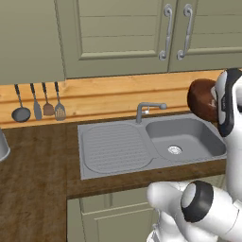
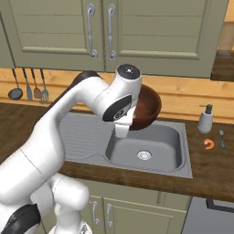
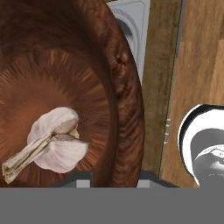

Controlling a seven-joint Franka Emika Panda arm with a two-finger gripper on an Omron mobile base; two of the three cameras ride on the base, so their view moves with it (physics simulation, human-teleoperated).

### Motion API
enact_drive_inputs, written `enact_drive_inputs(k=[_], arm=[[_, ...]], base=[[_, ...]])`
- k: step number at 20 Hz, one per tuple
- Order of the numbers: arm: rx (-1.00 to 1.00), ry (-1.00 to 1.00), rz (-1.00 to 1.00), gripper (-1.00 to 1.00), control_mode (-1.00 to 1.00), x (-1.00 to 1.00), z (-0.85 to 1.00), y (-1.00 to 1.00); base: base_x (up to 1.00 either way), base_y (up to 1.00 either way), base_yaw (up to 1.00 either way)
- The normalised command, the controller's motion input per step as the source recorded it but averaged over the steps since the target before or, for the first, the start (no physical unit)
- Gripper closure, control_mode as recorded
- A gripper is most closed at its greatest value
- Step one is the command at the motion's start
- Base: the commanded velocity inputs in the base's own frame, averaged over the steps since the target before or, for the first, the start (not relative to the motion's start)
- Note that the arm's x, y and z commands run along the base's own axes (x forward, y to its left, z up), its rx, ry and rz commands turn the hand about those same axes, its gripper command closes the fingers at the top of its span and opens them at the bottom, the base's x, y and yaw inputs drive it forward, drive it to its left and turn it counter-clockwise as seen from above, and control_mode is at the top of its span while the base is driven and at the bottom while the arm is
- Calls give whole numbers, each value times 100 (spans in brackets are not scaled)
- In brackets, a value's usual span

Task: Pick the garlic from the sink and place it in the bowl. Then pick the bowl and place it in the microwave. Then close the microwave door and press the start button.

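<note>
Garlic (image 3: 54,142) in bowl (image 3: 122,87), hand (image 3: 111,179) mostly hidden.

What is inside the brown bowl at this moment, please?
The garlic lies inside the bowl, on its bottom, as the hand view shows. The gripper is shut on the bowl's rim. The rim covers the bowl's inside in both base views.

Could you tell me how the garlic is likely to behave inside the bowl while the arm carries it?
The garlic is a rounded bulb lying loose on the bowl's curved floor, so it may roll if the bowl tilts. The high walls should probably keep it in. It looks small and likely light, so it should hardly shift the load where the gripper pinches the rim.
</note>
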Motion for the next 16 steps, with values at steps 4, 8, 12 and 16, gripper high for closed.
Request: enact_drive_inputs(k=[4,8,12,16], arm=[[-4,3,3,100,-100,-7,37,100],[-8,9,0,100,-100,-1,3,91],[-3,4,3,100,100,-4,-14,30],[0,0,0,100,100,0,0,0]], base=[[0,0,0],[0,0,0],[-8,0,-4],[-35,0,-69]])
